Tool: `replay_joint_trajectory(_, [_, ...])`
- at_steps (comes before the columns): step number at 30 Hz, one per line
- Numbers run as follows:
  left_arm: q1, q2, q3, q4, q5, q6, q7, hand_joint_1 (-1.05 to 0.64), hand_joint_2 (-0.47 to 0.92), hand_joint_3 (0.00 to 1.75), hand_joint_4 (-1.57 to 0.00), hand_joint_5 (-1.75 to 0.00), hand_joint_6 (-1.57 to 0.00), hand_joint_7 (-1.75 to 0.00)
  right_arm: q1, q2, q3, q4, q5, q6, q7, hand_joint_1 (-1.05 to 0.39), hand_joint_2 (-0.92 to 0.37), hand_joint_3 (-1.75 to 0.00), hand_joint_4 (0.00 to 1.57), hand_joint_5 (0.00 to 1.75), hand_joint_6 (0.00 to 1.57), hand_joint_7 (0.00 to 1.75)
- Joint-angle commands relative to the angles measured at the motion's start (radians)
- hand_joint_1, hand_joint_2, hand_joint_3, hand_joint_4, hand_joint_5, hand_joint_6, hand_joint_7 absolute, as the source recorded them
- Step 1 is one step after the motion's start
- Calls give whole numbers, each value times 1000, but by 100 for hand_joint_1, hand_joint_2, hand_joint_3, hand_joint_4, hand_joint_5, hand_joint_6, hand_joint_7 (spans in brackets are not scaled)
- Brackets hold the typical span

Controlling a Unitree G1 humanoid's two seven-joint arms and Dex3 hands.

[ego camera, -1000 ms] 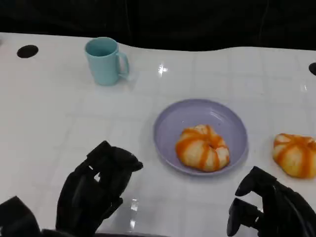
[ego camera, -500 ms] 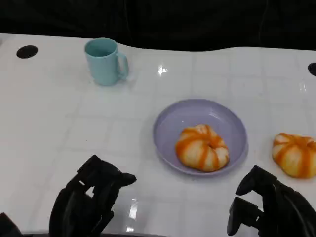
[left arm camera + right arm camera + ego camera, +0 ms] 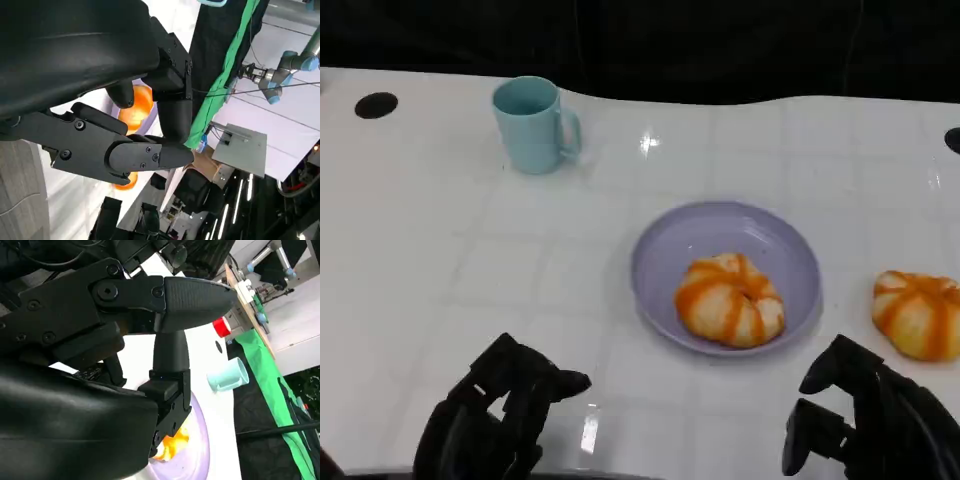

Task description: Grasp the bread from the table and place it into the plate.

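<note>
Two orange-striped breads, one (image 3: 730, 299) in lilac plate (image 3: 665, 235), other (image 3: 918, 314) on glossy white table (image 3: 440, 240), both hands (image 3: 495, 420) (image 3: 865, 420) empty, fingers apart.

The table (image 3: 440, 230) was glossy white with glints; the plate (image 3: 665, 240) looked smooth lavender, the mug (image 3: 530, 125) matt teal, and the fingers (image 3: 535, 385) matt black plastic.

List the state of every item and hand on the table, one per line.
Plate: upright, holding one bread.
Bread in plate: resting inside, untouched.
Bread on table: right of the plate, not grasped.
Mug: upright.
Left hand: open, holding nothing.
Right hand: open, holding nothing.
</note>
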Motion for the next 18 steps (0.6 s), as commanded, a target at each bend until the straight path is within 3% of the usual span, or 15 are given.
replay_joint_trajectory(1, [1,11,12,7,-1,2,-15,-53,92,44,-59,-175,-45,-156,-2,-9,-5,-8,1,5,-6,-51,-92,-53,73,175,44,175])
replay_joint_trajectory(18, [-14,-10,33,19,6,-5,6,-51,92,44,-59,-175,-43,-161,-9,-7,-7,1,-1,3,-9,-50,-92,-55,72,175,44,175])
